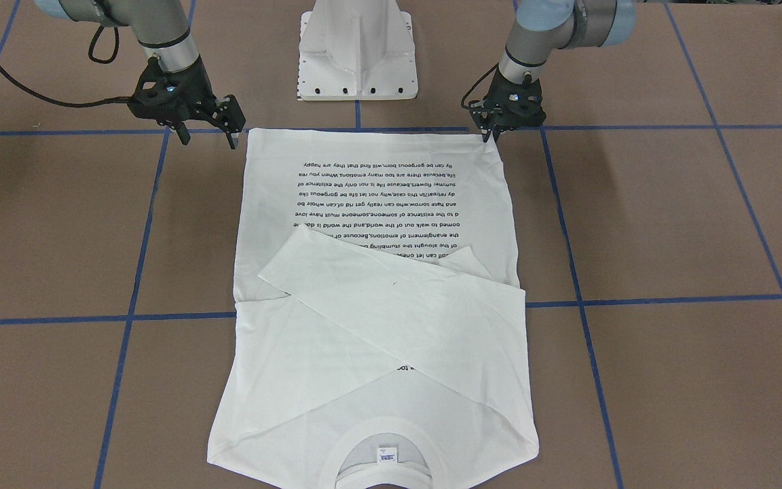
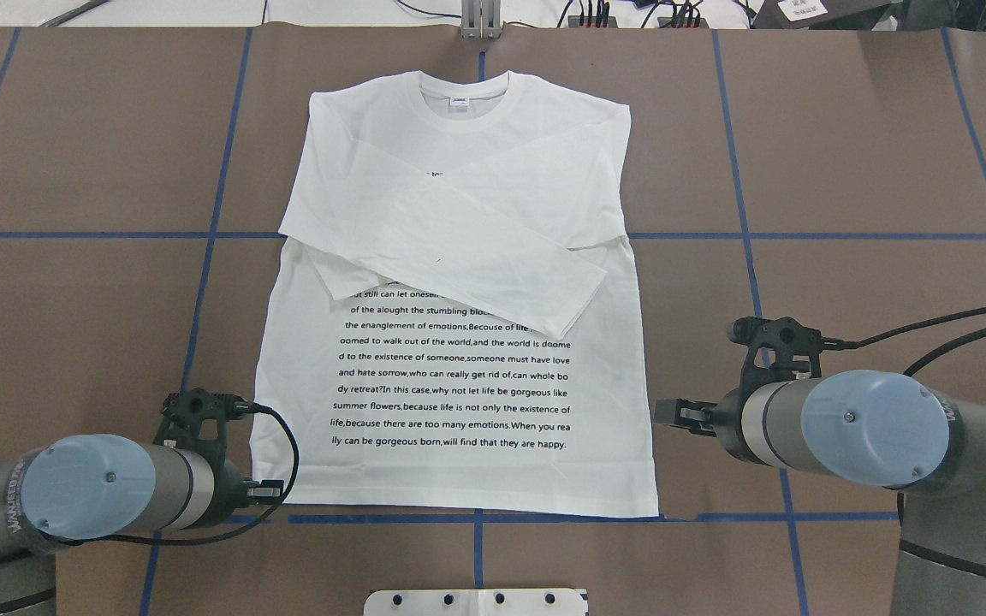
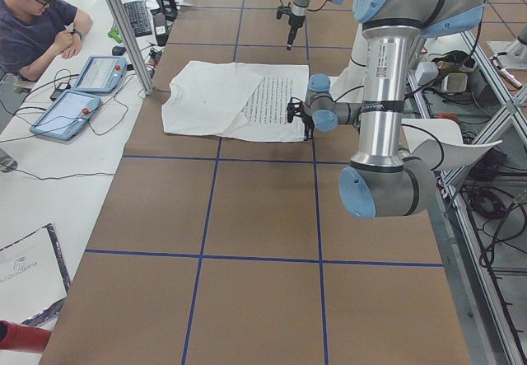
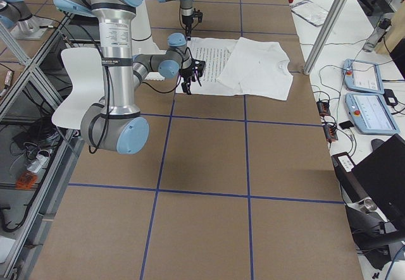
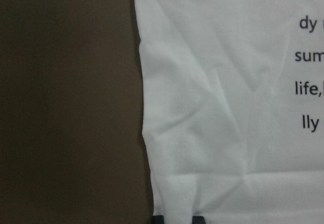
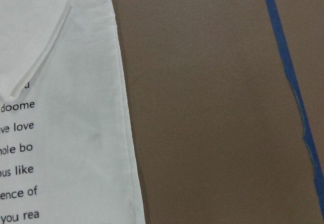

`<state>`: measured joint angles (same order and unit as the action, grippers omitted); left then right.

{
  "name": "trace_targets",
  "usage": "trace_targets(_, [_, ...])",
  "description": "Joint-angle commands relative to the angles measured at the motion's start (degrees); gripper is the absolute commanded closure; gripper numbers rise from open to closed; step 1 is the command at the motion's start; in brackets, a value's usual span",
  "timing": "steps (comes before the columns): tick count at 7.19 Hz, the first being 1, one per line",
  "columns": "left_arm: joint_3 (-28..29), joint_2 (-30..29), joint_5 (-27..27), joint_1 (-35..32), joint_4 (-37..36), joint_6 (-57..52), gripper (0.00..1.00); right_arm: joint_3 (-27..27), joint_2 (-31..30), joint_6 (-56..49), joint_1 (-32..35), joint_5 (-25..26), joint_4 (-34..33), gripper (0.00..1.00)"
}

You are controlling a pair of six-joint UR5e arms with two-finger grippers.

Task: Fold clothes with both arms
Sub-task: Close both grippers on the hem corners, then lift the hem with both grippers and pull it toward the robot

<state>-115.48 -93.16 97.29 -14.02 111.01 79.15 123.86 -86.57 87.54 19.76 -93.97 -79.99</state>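
While both arms are reaching in low over its near end, the brown table, crossed by blue tape lines, is carrying one white T-shirt. The shirt is lying flat at the table's middle, printed side up, with its hem toward the robot and its collar at the far side. Its two sleeves are lying crossed over the chest and hiding the top of the black text block. Among the lines showing whole are "and hate sorrow,who can really get rid of,can whole bo", "summer flowers,because life is not only the existence of" and, lowest, "lly can be gorgeous born,will find that they are happy."

Of the two arms, the left arm is coming in from the near left with its forearm lying level. Grey lettering on it is staying too blurred to read. The left hand is pointing down onto the hem's near-left corner. In the left wrist view its two fingertips are standing narrow, with a strip of hem between them, closing on the cloth. The right arm is coming in from the near right. The right hand is hovering just off the shirt's right edge, near the near-right hem corner, with its fingers spread wide and holding nothing.

At the far end, the ribbed collar is framing one small neck label, whose blue print is too small to read.
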Motion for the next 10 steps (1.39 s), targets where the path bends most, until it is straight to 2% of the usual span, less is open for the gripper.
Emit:
trace_targets(1, [-2.36,-0.09,0.1,-0.04,-2.27,-0.13,1.0,0.07,-0.96,0.09,-0.16,0.1,0.27,0.0])
trace_targets(3, [-4.39,-0.26,0.1,-0.04,-2.99,-0.14,1.0,0.07,-1.67,2.09,-1.12,0.28,0.89,0.0])
trace_targets(6, [-7.12,-0.7,-0.08,-0.04,-2.82,-0.14,1.0,0.07,-1.67,10.69,-6.38,5.1,2.9,0.02])
trace_targets(8, [-10.36,-0.53,0.01,-0.04,-2.73,-0.14,1.0,-0.02,-1.06,15.45,-11.3,10.37,2.91,0.18])
trace_targets(10, [-11.08,-0.53,-0.08,-0.04,-2.64,-0.22,1.0,-0.54,-0.97,15.56,-14.03,12.66,2.91,0.21])
